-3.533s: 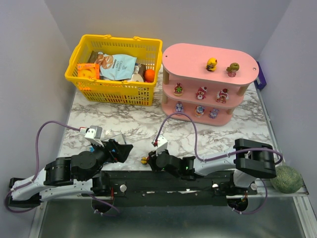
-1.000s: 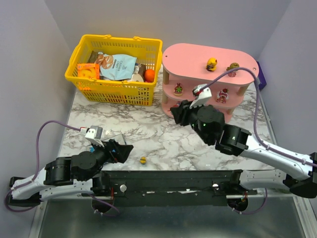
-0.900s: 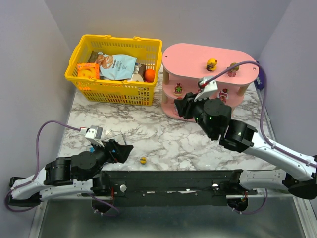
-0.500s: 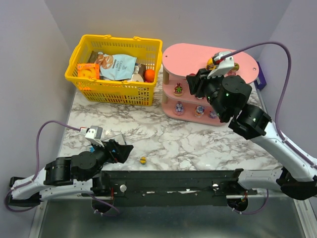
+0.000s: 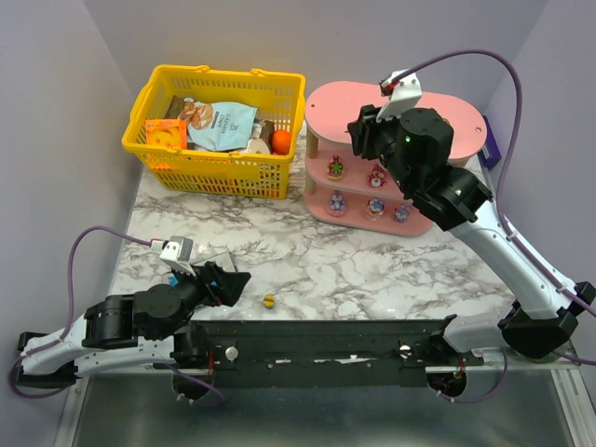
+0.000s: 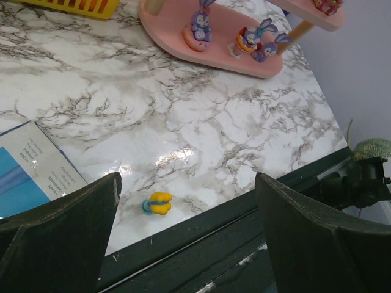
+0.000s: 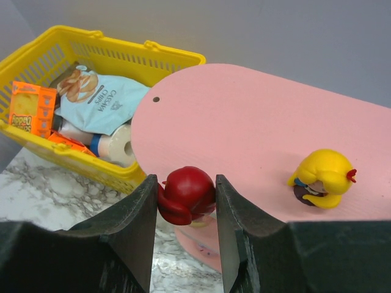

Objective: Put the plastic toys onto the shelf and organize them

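Observation:
The pink three-tier shelf (image 5: 340, 107) stands at the back right, with small figurines on its middle and bottom tiers. My right gripper (image 7: 185, 201) is shut on a red-haired toy (image 7: 189, 194) and holds it above the front left edge of the shelf top (image 7: 232, 122); it shows over the shelf in the top view (image 5: 372, 130). A yellow-haired toy (image 7: 321, 177) stands on the top tier. A small yellow toy (image 5: 268, 301) lies on the table near the front edge, also in the left wrist view (image 6: 157, 202). My left gripper (image 6: 183, 244) is open and empty just behind it.
A yellow mesh basket (image 5: 216, 172) with snack packets stands at the back left, beside the shelf. A flat blue box (image 6: 24, 177) lies by my left gripper. A green ball (image 6: 372, 148) sits off the table's right front corner. Purple walls close in on three sides.
My right arm has risen from the table's front, swung back to the shelf and lifted the red-haired toy up to the top tier. The left arm has not moved.

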Controlling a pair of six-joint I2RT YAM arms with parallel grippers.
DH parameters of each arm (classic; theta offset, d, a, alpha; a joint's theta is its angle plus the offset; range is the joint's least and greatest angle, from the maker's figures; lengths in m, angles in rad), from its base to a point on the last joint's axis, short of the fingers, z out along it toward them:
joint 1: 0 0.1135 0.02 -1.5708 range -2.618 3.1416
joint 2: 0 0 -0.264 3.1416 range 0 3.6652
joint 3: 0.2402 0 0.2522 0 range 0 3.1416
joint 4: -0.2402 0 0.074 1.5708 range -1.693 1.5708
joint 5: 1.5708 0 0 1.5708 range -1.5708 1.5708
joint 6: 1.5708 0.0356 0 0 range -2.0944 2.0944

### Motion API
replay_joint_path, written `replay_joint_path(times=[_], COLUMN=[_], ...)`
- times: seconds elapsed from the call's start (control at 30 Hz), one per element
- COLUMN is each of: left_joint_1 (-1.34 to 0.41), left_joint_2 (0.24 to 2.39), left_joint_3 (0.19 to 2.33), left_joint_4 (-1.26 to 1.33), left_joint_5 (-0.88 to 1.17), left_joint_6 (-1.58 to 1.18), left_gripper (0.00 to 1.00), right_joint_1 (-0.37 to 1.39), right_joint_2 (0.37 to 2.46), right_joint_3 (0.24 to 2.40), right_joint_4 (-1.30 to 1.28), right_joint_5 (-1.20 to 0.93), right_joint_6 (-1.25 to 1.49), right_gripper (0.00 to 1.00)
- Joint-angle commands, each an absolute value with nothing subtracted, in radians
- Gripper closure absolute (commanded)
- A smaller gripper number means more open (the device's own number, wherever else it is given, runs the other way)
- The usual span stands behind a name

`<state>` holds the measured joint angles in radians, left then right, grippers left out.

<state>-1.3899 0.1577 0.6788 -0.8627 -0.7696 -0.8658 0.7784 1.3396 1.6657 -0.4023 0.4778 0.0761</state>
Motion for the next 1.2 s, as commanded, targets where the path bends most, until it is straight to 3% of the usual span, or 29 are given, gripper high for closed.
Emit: replay_joint_path(times=[0.0, 0.47, 1.17], left_joint_1=[-1.402, -1.402, -1.404], left_joint_2=[0.141, 0.149, 0.152], left_joint_3=[0.684, 0.684, 0.686], left_joint_4=[-0.861, -0.862, -0.865], left_joint_5=[-0.782, -0.787, -0.793], left_joint_6=[-0.879, -0.879, -0.882], left_gripper=[0.01, 0.01, 0.01], right_joint_1=[0.739, 0.623, 0.563], right_joint_2=[1.359, 1.422, 1.479], right_joint_3=[1.701, 1.732, 1.776], right_joint_4=[-0.41, -0.383, -0.417], right_joint_5=[0.394, 0.192, 0.147], right_joint_6=[0.031, 0.034, 0.09], right_gripper=[0.7, 0.7, 0.65])
